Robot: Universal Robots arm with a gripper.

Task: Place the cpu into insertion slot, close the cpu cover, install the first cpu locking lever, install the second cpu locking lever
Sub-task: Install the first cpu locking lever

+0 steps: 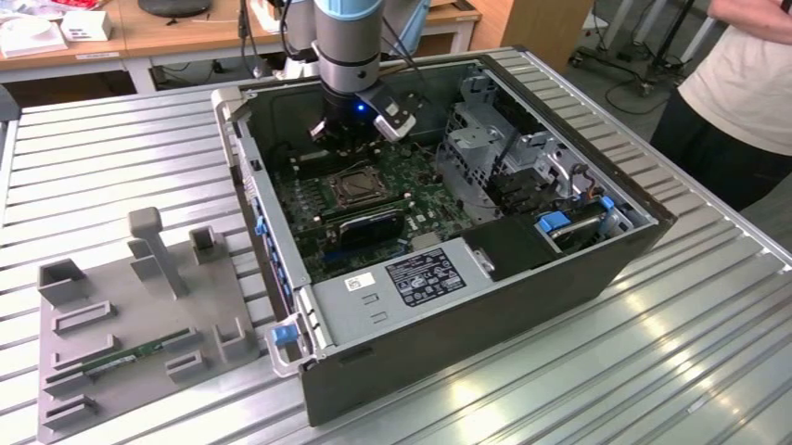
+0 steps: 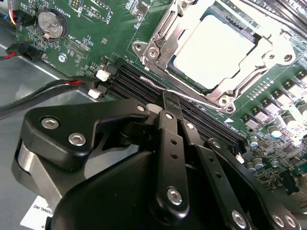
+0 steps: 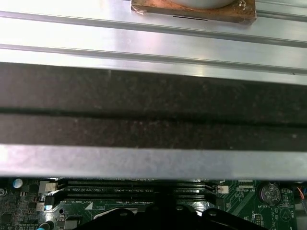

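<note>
1 cpu (image 2: 211, 48), flat silvery square, in insertion slot (image 2: 180, 72) | 1 cpu cover (image 2: 163, 28), shiny metal frame, down | gripper (image 2: 165, 100) black fingers pressed together

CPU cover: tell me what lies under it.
The cpu lies under the cpu cover, its silvery top showing through the window. The frame hides the cpu's edges, and whatever is beneath the cpu cannot be seen.

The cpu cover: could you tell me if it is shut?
Shut: in the second wrist view the cpu cover lies flat, framing the cpu.
</note>
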